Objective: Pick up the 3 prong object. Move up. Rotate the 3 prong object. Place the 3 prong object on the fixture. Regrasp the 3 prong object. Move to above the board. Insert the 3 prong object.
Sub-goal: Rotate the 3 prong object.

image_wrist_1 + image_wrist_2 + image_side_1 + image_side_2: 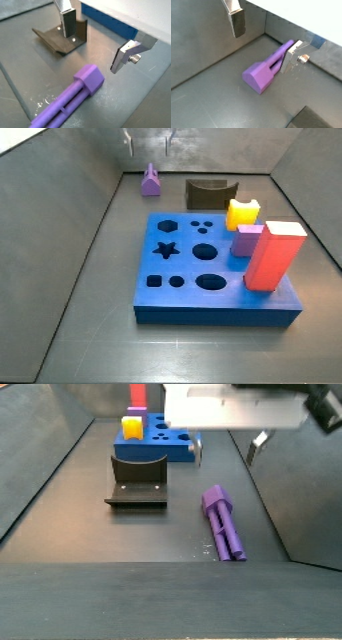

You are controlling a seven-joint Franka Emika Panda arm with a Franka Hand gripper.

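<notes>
Board fills the middle of a side view — a thick blue slab with shaped holes, bearing a red block, a yellow block and a lilac block along its 3 o'clock edge. At its 12 o'clock stands the fixture. The 3 prong object lies flat on the floor beside the fixture, untouched. Above it hangs the gripper, fingers wide apart, empty.

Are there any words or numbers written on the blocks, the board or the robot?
None: no words, numbers or signs show in any view.
The board, purple bar, fixture and the open gripper above the floor near the bar are all plain.
</notes>
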